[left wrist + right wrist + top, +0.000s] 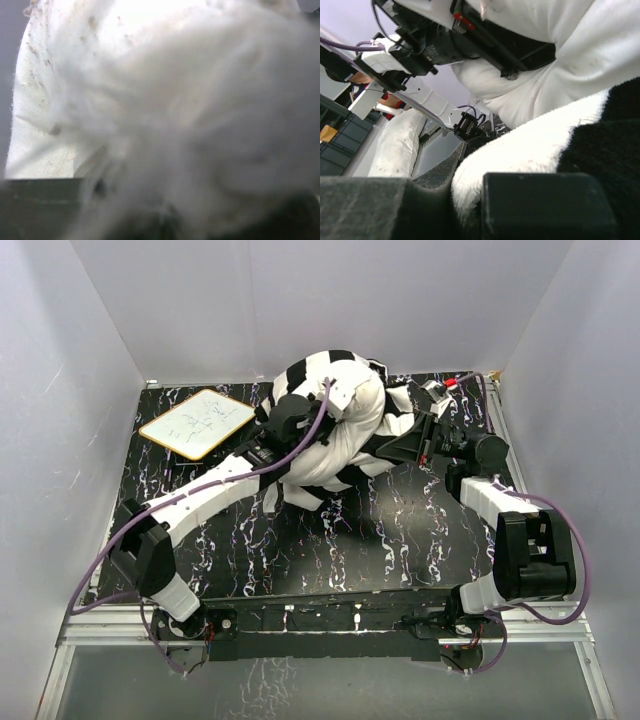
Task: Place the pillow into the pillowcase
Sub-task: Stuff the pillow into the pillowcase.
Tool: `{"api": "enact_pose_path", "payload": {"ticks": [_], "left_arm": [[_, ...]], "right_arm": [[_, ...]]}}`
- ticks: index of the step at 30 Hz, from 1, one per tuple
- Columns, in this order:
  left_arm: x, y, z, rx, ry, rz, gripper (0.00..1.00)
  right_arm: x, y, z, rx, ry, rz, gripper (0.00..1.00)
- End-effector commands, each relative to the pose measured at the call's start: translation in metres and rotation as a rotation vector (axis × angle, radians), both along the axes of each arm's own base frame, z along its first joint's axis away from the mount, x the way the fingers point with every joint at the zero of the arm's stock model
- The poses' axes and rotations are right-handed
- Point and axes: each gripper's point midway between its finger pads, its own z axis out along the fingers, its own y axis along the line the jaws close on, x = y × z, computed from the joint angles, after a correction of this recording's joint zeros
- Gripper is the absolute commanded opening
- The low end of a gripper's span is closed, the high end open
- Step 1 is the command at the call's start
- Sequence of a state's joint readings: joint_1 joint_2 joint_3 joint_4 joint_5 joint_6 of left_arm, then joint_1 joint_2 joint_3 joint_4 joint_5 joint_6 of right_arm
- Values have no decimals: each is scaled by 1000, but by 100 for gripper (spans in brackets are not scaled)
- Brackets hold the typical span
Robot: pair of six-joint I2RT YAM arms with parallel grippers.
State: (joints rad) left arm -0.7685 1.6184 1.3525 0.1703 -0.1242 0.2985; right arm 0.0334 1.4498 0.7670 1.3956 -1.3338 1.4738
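Pillow (345,435) bunched at far middle of table (380,530), partly wrapped by pillowcase (310,368).
Right gripper (395,445) pinches the striped cloth, likely to anchor the opening; left gripper (295,423) pressed into white fabric, jaw state unreadable.

The pillow (345,440) is soft white cloth, not shiny (a few tiny dark specks on it). The pillowcase (535,150) is fuzzy black and white cloth, like fleece. The table (380,535) looks hard and smooth
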Motion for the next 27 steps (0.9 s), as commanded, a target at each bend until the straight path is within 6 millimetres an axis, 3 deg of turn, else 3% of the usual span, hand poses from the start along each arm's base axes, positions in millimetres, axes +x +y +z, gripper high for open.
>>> {"api": "enact_pose_path", "payload": {"ticks": [1,9,12,14,17,19,23,24,26,27], "left_arm": [[11,64,-144,258,306,94,0],[-13,3,-239,269,562,-172,0],[-36,1,-271,282,680,-221,0],[-54,9,-280,282,728,-237,0],[-85,18,-284,256,762,-301,0],[-102,19,-287,248,788,-355,0],[-116,15,-291,247,838,-418,0],[-117,14,-292,250,841,-426,0],[-116,13,-295,259,837,-430,0],[-117,14,-298,270,838,-430,0]], "right_arm": [[-71,10,86,71,-519,87,8],[-105,34,134,120,-591,246,8],[-105,31,126,56,-580,245,8],[-96,21,99,-11,-522,199,8],[-73,3,41,-116,-395,125,8],[-66,1,10,-140,-356,119,8],[-44,17,-47,-197,-279,103,8],[-42,23,-75,-303,-308,84,9],[-57,45,-115,-462,-363,139,10],[-60,49,-123,-484,-386,139,13]]}}
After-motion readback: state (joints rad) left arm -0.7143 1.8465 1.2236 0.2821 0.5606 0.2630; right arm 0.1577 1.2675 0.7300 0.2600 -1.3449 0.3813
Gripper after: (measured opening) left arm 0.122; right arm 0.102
